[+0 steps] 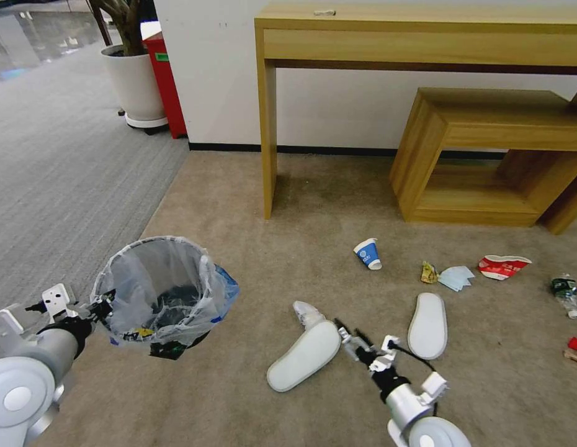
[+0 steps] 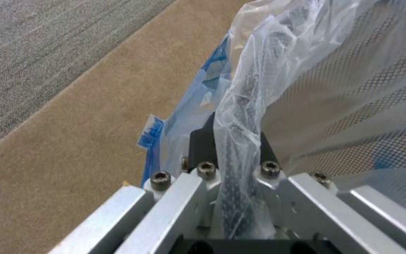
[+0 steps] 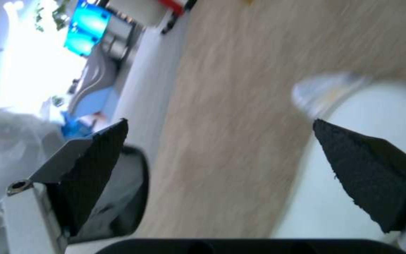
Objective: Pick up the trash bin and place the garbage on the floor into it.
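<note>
Left gripper is clamped tight on the rim of the trash bin, pinching mesh wall and clear liner between its fingers, and holds the bin clear of the tan carpet at the robot's left. Right gripper hangs with jaws spread wide and nothing in them, just beside the near white slipper, with the second slipper just right of it. Farther right and beyond lie the paper cup, pale blue mask, crushed bowl and small bottle.
</note>
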`<state>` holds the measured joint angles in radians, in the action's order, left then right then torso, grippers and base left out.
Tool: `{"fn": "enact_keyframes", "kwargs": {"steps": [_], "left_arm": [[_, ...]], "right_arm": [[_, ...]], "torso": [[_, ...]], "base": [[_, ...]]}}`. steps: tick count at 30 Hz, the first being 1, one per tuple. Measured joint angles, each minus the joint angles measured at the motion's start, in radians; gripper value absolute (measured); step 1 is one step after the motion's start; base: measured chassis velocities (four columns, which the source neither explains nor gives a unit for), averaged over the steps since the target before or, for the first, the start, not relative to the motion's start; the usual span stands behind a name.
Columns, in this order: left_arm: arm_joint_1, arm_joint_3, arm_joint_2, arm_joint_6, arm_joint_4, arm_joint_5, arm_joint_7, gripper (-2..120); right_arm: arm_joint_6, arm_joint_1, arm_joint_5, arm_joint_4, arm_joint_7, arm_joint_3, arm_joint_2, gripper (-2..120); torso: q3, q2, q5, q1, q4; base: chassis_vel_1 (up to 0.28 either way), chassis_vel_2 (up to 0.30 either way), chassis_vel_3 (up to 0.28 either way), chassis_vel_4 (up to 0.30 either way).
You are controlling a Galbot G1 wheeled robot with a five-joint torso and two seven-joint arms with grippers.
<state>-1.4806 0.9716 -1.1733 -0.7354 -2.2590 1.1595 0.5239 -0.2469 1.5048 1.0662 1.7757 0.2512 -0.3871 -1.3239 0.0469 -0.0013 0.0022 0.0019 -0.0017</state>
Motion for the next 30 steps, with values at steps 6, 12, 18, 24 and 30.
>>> {"fn": "enact_keyframes", "kwargs": {"steps": [6,12,18,24,30], "left_arm": [[-0.003,0.000,0.000,0.000,-0.012,-0.003,-0.001,1],[-0.013,0.009,-0.005,0.000,-0.024,-0.009,-0.001,1],[-0.016,0.008,-0.021,0.000,-0.038,-0.025,-0.001,1],[-0.020,0.005,-0.033,0.000,-0.042,-0.037,-0.001,1],[-0.021,0.004,-0.040,0.000,-0.044,-0.043,-0.001,1]], "right_arm": [[-0.051,-0.056,0.004,-0.087,0.016,0.018,-0.020,100],[-0.061,-0.115,0.020,-0.184,-0.021,0.029,-0.041,100],[-0.068,-0.175,0.043,-0.271,-0.066,0.024,-0.063,100],[-0.069,-0.190,0.062,-0.281,-0.065,0.000,-0.062,100],[-0.068,-0.189,0.073,-0.278,-0.073,-0.023,-0.048,100]], "torso": [[0.000,0.000,-0.0001,0.000,-0.0002],[0.000,0.000,-0.0001,0.000,-0.0001],[0.000,0.000,0.0001,0.000,0.0000],[0.000,0.000,0.0000,0.000,0.0000],[0.000,0.000,0.0001,0.000,-0.0001]], "base": [[0.000,0.000,0.000,0.000],[0.000,0.000,0.000,0.000],[0.000,0.000,0.000,0.000],[0.000,0.000,0.000,0.000],[0.000,0.000,0.000,0.000]]}}
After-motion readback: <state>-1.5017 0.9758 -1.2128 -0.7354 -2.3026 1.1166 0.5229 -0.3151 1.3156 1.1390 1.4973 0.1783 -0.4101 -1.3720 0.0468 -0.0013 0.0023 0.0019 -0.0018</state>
